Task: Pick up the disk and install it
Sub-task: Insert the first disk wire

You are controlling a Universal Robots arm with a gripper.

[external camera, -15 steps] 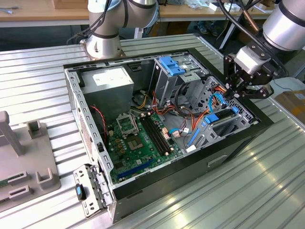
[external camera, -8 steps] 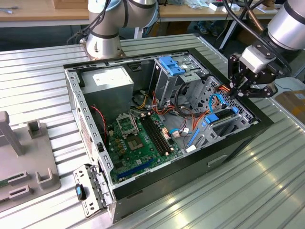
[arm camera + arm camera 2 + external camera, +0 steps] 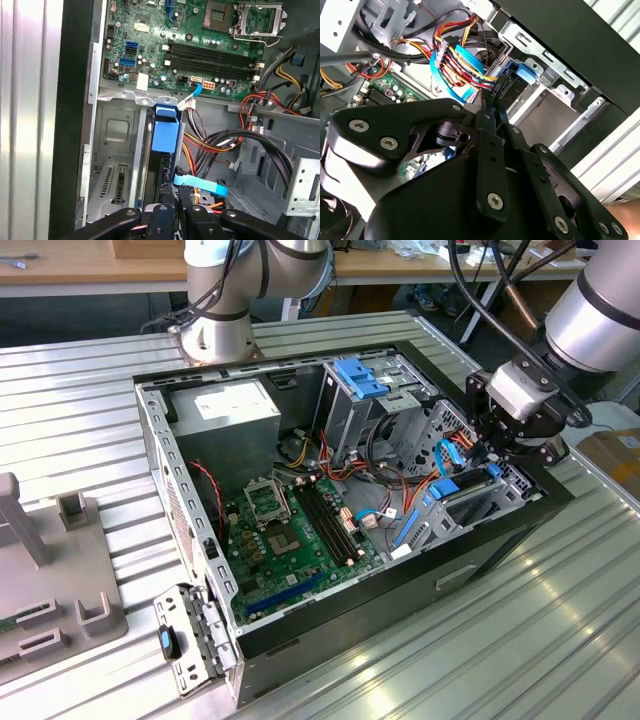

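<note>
Scene: an open computer case [image 3: 190, 540] lies on its side on a ribbed metal desk [image 3: 560, 620], its green motherboard [image 3: 290, 530] facing up.
Arm: it reaches in from the exterior view's right, at about 2 o'clock from the motherboard.
Pincer: the pincer [image 3: 500, 455] hangs over the drive bay at the case's corner on the exterior view's right; in the first wrist view the pincer [image 3: 172, 212] has its black fingers [image 3: 162, 220] drawn close together, closed on the edge of the disk.
Disk: the disk [image 3: 157, 165] stands on edge in the bay slot, its blue plastic tab [image 3: 165, 130] at the end farthest from the pincer, toward the motherboard.
Cables: a bundle of red, yellow and black wires [image 3: 460, 60] with a flat blue ribbon [image 3: 470, 62] lies just beside the bay.
Power box: a grey power supply [image 3: 225, 410] sits at about 11 o'clock from the motherboard.
</note>
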